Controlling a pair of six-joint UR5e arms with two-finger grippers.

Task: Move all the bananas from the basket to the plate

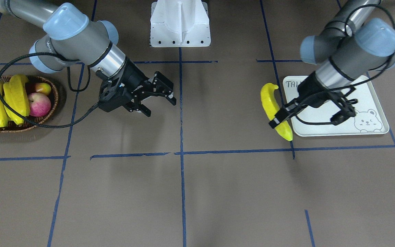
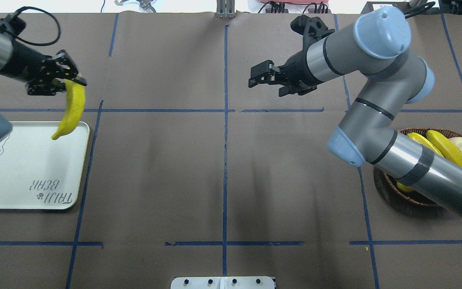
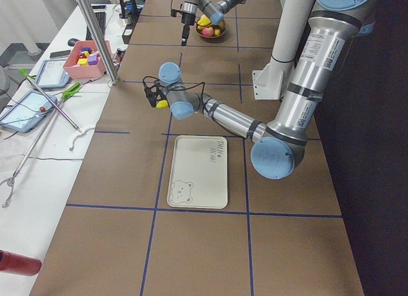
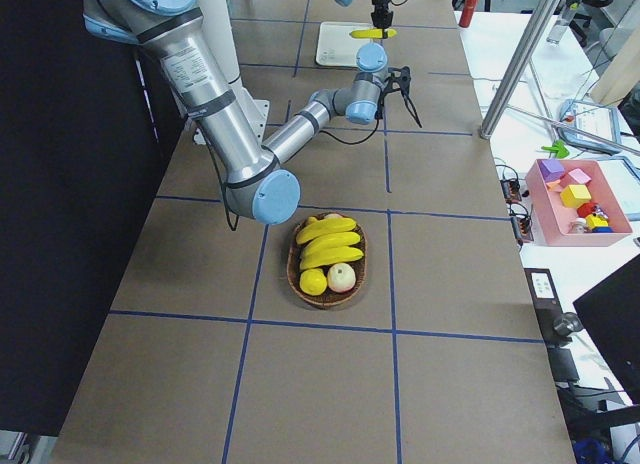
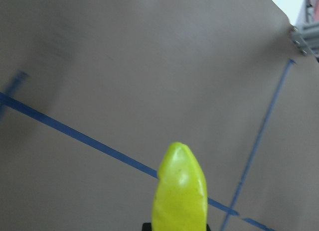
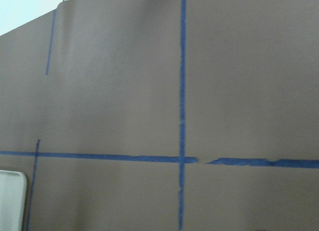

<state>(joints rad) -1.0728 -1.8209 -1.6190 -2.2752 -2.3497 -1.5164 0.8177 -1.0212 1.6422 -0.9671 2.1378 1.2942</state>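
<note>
One yellow banana [image 1: 269,99] [image 2: 74,108] [image 5: 179,191] hangs in the air just off the plate's edge, roughly level, with my left gripper [image 1: 277,119] [image 2: 68,80] shut around it. The plate [image 1: 338,127] [image 2: 22,172], an off-white tray with a bear cartoon, has nothing on it. At the other end of the table the dark wicker basket [image 1: 51,103] [image 2: 407,198] holds three more bananas [image 1: 17,94] [image 4: 330,246]. My right gripper [image 1: 161,108] [image 2: 266,83] hovers open and empty over the table's middle, well away from the basket.
Apples [image 1: 39,104] and a round yellow fruit [image 4: 313,281] share the basket with the bananas. The white robot base [image 1: 180,24] stands at the table's back centre. Blue tape lines cross the brown table. A pink box of blocks [image 4: 580,199] sits on a side bench.
</note>
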